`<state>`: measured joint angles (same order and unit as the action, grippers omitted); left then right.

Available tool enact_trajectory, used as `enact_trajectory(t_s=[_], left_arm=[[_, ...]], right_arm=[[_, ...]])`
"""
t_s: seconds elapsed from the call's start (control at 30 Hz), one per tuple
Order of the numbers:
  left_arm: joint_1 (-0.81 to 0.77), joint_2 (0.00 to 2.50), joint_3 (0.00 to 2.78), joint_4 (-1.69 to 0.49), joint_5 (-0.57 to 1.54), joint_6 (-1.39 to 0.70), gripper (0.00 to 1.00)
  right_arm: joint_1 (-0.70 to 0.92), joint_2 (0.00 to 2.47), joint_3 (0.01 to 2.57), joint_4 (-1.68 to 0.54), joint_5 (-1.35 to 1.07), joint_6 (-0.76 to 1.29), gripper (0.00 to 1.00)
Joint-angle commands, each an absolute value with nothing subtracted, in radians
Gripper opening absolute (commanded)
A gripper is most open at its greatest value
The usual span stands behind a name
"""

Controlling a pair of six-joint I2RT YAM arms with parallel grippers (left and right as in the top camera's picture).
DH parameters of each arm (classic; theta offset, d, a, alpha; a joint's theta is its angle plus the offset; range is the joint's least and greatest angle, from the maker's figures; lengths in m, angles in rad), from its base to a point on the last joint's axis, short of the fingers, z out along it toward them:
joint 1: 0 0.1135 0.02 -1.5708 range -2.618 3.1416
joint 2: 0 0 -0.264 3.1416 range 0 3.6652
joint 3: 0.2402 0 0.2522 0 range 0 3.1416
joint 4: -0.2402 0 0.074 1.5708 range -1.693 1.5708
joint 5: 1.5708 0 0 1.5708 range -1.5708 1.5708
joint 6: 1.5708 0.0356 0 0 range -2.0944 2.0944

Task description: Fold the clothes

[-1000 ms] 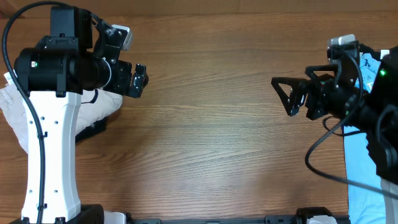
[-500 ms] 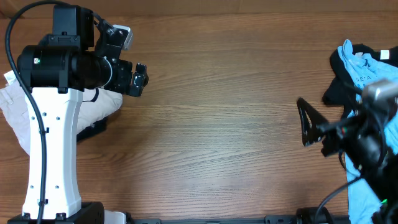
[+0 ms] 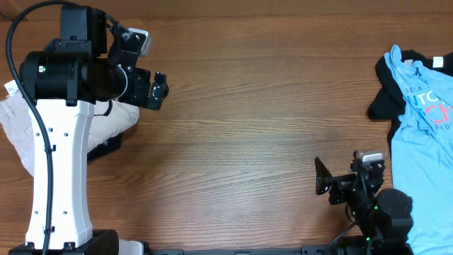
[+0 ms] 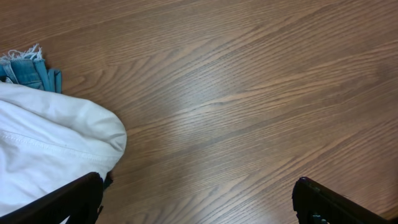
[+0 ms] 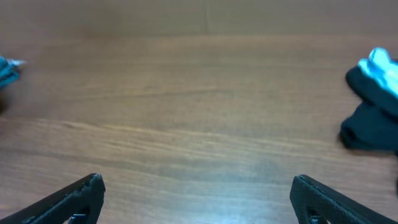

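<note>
Left claw (image 3: 157, 88) hung spread wide and empty over the table (image 3: 241, 127) near its left edge; in our wrist view one finger (image 4: 68, 199) stood at each lower corner of the frame, with bare wood between. We saw the shorts (image 3: 18, 134) bunched at the left edge, partly under the left arm, so they lay behind and to the left of that claw, with the heap's rounded end just beside the left finger. They looked pale, soft and crumpled, one seam showing, and we could not tell a clear long axis. A frayed scrap of denim (image 4: 28, 68) peeked out beyond them.

Right claw (image 3: 324, 178) sat low by the near edge, towards the right corner, jaws likewise wide and holding nothing. A light blue tee (image 3: 425, 149) ran along the right edge from far to near, lying on a black garment (image 3: 386, 103). We judged the left arm far nearer the shorts and the right arm nearer the tee.
</note>
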<state>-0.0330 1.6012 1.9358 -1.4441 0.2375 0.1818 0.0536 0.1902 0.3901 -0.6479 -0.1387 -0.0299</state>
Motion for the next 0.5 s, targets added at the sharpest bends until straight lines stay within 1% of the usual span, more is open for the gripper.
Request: enact_trajectory(t_s=[0.0, 0.17, 0.47], left_arm=[[-0.035, 1.603, 1.934, -1.443, 0.233, 0.168, 1.00], [-0.035, 1.603, 1.934, -1.443, 0.233, 0.168, 1.00], [-0.035, 1.603, 1.934, -1.443, 0.233, 0.168, 1.00]], right_arm=[[0.050, 0.119, 0.288, -0.599, -0.136, -0.027, 1.00], [0.050, 0.007, 0.191, -0.549, -0.158, -0.027, 1.00], [0.050, 0.004, 0.149, -0.544, -0.158, -0.027, 1.00]])
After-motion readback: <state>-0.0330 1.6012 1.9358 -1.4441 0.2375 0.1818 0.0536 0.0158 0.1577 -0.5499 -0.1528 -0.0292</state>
